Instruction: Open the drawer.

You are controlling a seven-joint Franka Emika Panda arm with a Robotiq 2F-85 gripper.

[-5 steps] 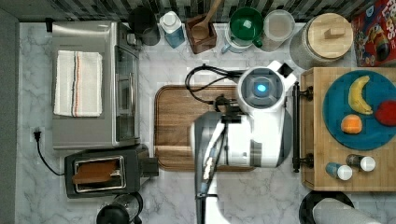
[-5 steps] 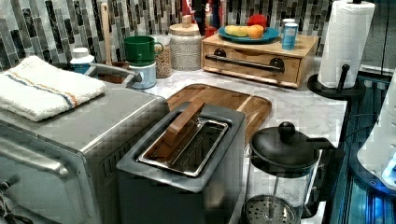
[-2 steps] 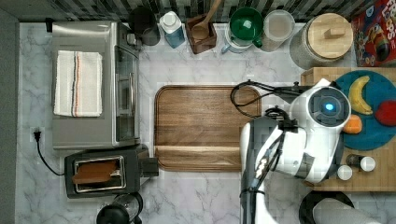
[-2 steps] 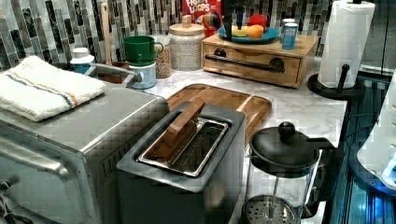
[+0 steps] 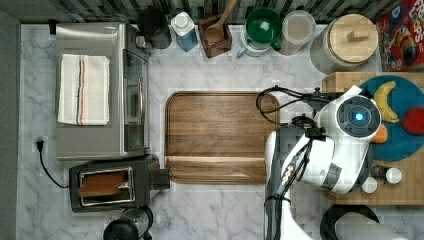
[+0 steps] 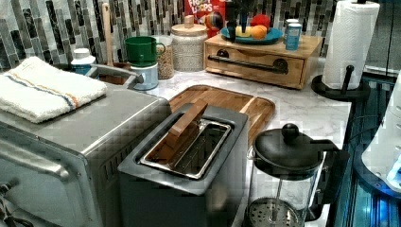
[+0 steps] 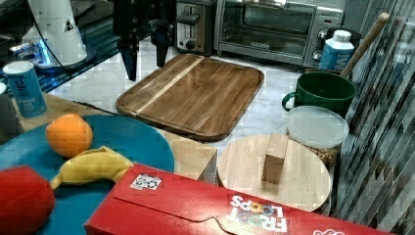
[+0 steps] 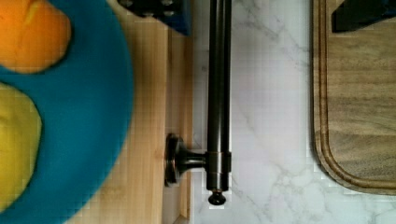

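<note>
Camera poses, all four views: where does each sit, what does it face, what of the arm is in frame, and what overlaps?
Top view: overhead, straight down; white arm above the drawer.
Left view: low beside the toaster, facing the drawer front; arm base.
Right view: behind the cereal box, facing the toaster oven; gripper, jaws open.
Wrist view: down onto the bar handle.
Shared by all: walnut tray.

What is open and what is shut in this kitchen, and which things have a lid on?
drawer: shut.
claw: open, holding nothing.
toaster oven: door shut.
toaster: a slice sticking up out of its slot, tilted.
coffee press: lid on.
jar: wooden lid on.
</note>
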